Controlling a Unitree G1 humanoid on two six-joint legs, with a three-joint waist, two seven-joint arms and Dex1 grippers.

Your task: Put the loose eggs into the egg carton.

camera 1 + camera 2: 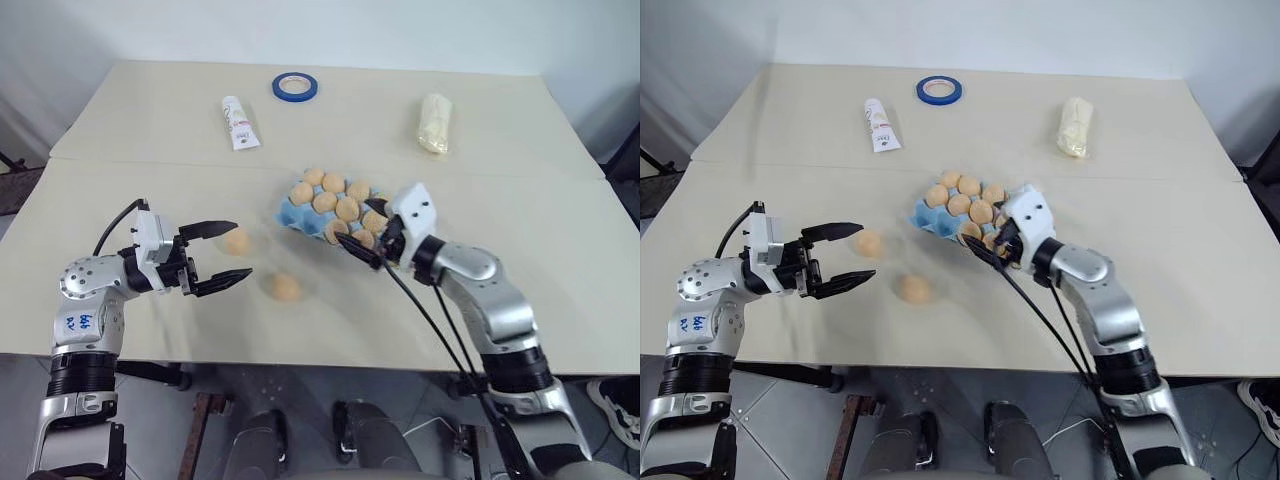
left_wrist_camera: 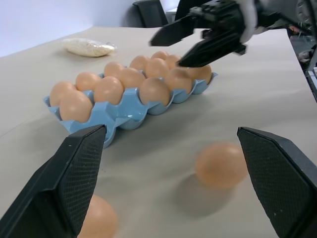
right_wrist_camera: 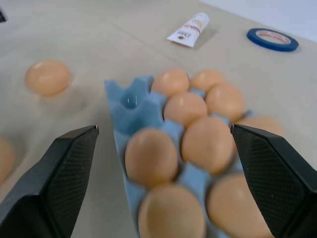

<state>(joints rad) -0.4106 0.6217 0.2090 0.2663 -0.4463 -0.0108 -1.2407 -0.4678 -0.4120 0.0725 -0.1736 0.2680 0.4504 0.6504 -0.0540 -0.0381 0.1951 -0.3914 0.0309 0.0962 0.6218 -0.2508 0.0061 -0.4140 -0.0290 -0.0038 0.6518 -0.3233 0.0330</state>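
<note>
Eggs are what matter here: two loose eggs lie on the table (image 1: 120, 150), one (image 1: 236, 240) just beyond the tips of the left gripper (image 1: 222, 256) and the other (image 1: 286, 287) a little nearer the front edge, both well apart from the egg carton (image 1: 292, 213). The carton sits mid-table, most of its cups filled; in the right wrist view one corner cup (image 3: 130, 101) and the cup beside it stand empty at the end that faces the loose eggs.

The left gripper is level, its black fingers spread wide and holding nothing. The right gripper (image 1: 368, 238) hangs over the near end of the carton, jaws parted too, with no egg between them — it looks to have nothing to carry now.

The step in hand, as I judge it, is the left arm's pick of the farther egg. To do it well, the fingers should straddle the egg across its narrow waist, not its long axis, and close slowly — a smooth oval will squirt out of a hard or off-centre pinch, and it will roll if one finger touches first. Coming in low along the table, with both fingers beside the egg before closing, should keep it from being nudged toward the second egg.

After that, a clean lift, then a carry to the empty corner cup, lowering until the egg seats before letting go. The right gripper would do best to clear away from the carton so the two arms do not meet over it.
</note>
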